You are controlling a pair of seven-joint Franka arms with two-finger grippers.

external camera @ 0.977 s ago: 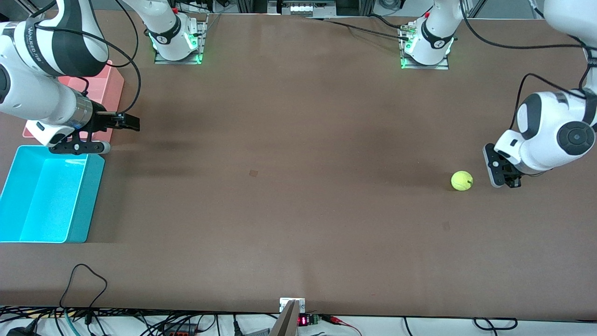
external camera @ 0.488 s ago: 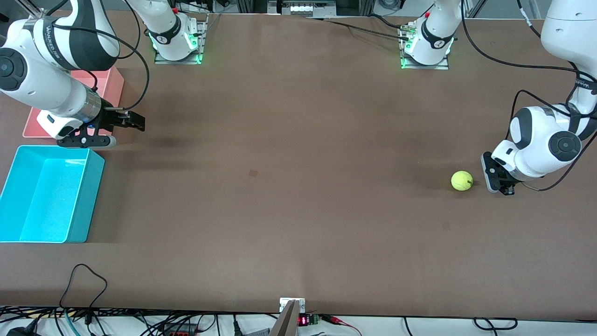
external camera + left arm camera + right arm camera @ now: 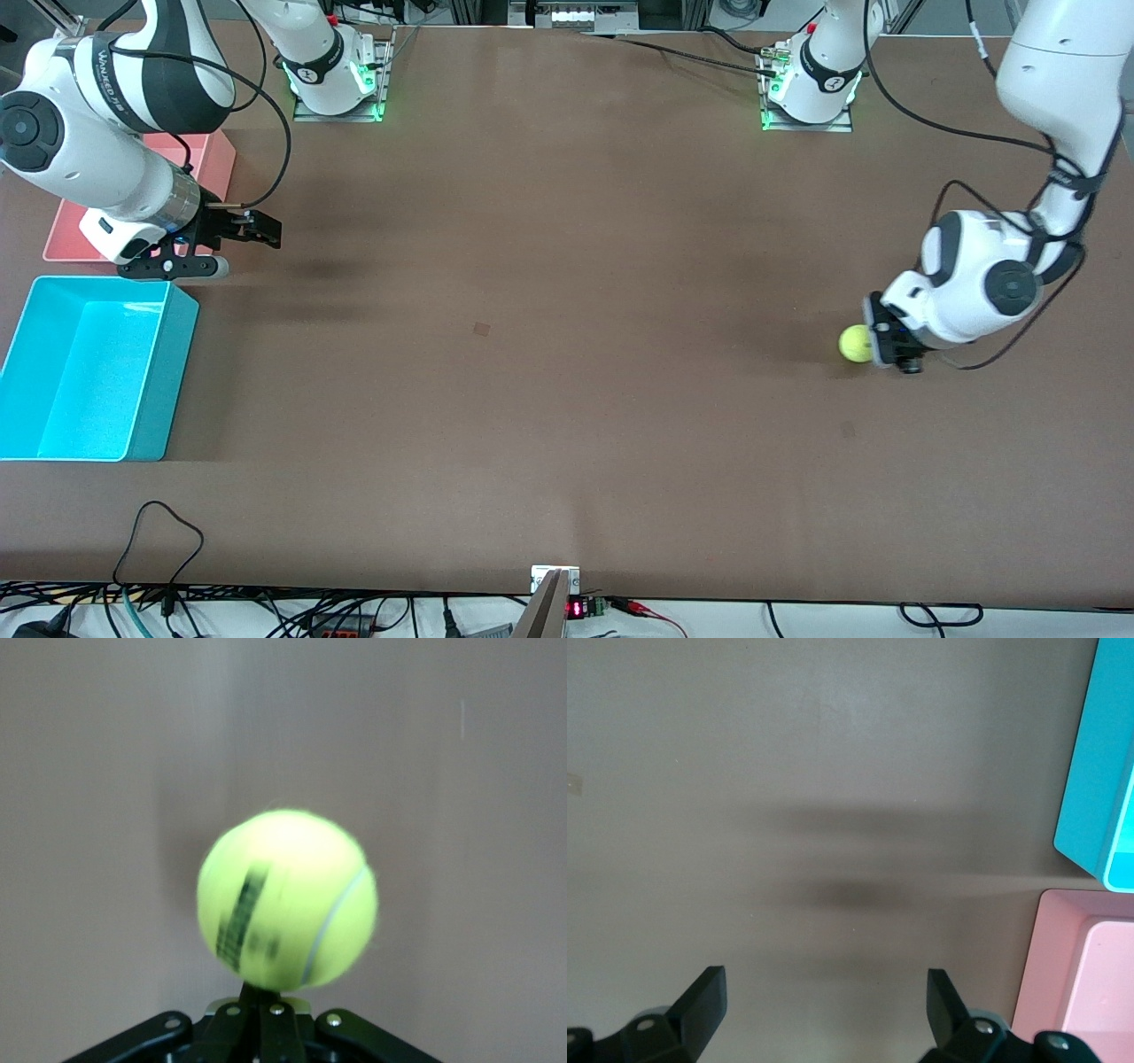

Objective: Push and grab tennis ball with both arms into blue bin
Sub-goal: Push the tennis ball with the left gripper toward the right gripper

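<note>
The tennis ball (image 3: 855, 344) sits on the brown worktop (image 3: 567, 354) at the left arm's end, well apart from the blue bin (image 3: 89, 368), which stands at the right arm's end. I'll place everything by that ball.

The left gripper (image 3: 889, 341) is down at worktop level and pressed right against the ball, on the side facing away from the blue bin. In the left wrist view the ball (image 3: 285, 897) fills the middle, a dark mark and a pale seam showing on its fuzz, with the gripper's black base just under it; the jaws look drawn together with their tips against the ball rather than around it.

The right gripper (image 3: 235, 232) is far from the ball, hanging high over bare worktop beside the pink bin (image 3: 213, 158) and just past the blue bin's corner. Its jaws are spread wide with nothing between them, as the right wrist view shows, where both the blue bin (image 3: 1099, 780) and pink bin (image 3: 1072, 966) edge into sight.
</note>
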